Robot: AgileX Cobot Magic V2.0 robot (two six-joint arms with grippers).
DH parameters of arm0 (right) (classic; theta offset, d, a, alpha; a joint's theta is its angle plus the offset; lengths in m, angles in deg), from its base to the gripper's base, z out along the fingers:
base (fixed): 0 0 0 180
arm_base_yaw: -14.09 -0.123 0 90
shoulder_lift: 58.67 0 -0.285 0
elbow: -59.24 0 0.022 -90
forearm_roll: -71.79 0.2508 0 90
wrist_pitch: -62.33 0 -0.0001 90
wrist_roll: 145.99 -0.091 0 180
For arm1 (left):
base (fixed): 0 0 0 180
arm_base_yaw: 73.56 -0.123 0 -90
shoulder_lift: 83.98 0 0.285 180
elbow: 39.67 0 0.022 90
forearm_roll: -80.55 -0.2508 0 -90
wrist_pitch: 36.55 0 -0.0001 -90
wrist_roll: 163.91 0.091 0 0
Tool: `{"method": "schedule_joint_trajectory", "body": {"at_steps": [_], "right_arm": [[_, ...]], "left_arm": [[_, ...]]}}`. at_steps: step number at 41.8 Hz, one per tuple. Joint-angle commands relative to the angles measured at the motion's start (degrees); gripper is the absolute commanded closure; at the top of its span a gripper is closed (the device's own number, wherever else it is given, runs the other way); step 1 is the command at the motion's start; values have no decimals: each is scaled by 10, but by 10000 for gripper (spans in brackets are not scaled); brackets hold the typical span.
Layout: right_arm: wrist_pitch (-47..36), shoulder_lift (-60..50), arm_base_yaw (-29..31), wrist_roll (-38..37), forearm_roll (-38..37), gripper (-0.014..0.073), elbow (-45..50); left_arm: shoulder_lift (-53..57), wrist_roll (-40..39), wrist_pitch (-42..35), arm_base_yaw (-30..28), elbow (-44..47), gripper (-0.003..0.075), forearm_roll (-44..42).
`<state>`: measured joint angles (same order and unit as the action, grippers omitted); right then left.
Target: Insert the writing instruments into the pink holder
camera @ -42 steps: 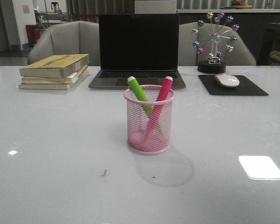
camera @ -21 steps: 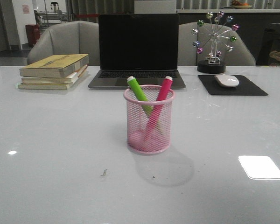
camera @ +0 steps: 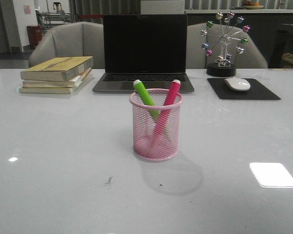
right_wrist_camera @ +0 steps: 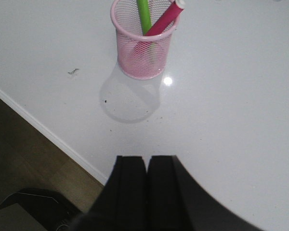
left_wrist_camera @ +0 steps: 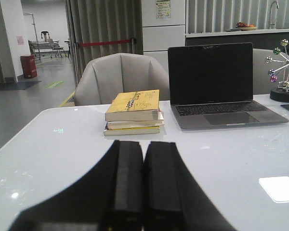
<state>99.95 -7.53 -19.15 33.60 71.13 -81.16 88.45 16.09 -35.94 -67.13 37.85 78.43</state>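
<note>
Pink holder point(camera: 156, 125) stood upright on table point(camera: 58, 146), in front of laptop point(camera: 144, 51). Inside: green marker point(camera: 146, 98) and pink-red marker point(camera: 166, 107), crossed, white tips above rim. Left gripper point(left_wrist_camera: 144, 185) and right gripper point(right_wrist_camera: 146, 185) jaws pressed together, holding nothing, apart from holder.

No lettering is legible; the yellow book point(left_wrist_camera: 133, 104) cover print is too blurred to read

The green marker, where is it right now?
In the front view, the green marker stands tilted inside the pink holder at table centre, crossing the pink-red marker.
</note>
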Motion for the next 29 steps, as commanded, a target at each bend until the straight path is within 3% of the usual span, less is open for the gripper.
{"method": "schedule_joint_trajectory", "body": {"at_steps": [1, 19, 24, 29], "right_arm": [[-38, -5, 2, 4, -7, 522, -16], [-38, -20, 5, 4, -7, 522, -13], [-60, -60, 45, 4, -7, 522, 10], [-127, -127, 125, 4, -7, 522, 62]], "left_arm": [[13, -3, -50, 4, 2, 629, 5], [12, 0, -50, 4, 2, 629, 5], [12, 0, -50, 4, 2, 629, 5], [12, -3, -50, 4, 2, 629, 5]]}}
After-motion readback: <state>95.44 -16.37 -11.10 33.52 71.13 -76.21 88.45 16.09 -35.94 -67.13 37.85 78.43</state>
